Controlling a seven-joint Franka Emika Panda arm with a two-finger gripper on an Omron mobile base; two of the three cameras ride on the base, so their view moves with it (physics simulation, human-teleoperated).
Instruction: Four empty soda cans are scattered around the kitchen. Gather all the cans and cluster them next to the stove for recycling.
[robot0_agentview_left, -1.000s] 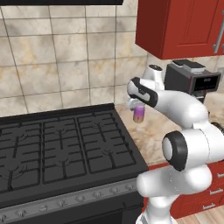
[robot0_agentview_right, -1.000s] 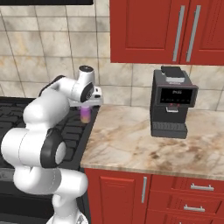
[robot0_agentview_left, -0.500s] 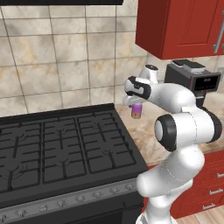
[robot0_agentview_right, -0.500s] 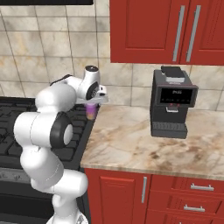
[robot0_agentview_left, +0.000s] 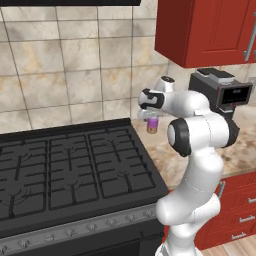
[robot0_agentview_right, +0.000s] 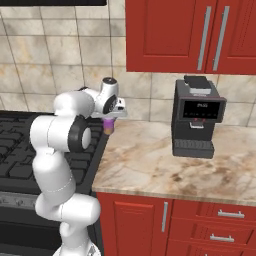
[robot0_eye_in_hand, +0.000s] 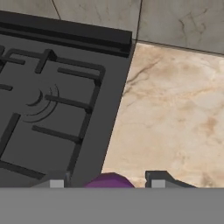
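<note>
My gripper (robot0_agentview_left: 150, 118) is shut on a purple soda can (robot0_agentview_left: 152, 125), held upright from above. The can (robot0_agentview_right: 108, 125) hangs a little above the beige countertop (robot0_agentview_right: 150, 160), close to the right rear corner of the black stove (robot0_agentview_left: 75, 170). In the hand view the can's purple body (robot0_eye_in_hand: 109, 180) shows between my two dark fingertips (robot0_eye_in_hand: 54, 182), over the seam where the stove (robot0_eye_in_hand: 52, 100) meets the counter (robot0_eye_in_hand: 175, 113).
A dark coffee machine (robot0_agentview_right: 197, 117) stands on the counter to the right, also seen behind my arm (robot0_agentview_left: 222, 92). Red wall cabinets (robot0_agentview_right: 190, 35) hang above it. The tan tiled wall (robot0_agentview_left: 75, 75) closes the back.
The arm has folded its elbow higher. The held can has shifted a little toward the back wall, still beside the stove's right edge.
</note>
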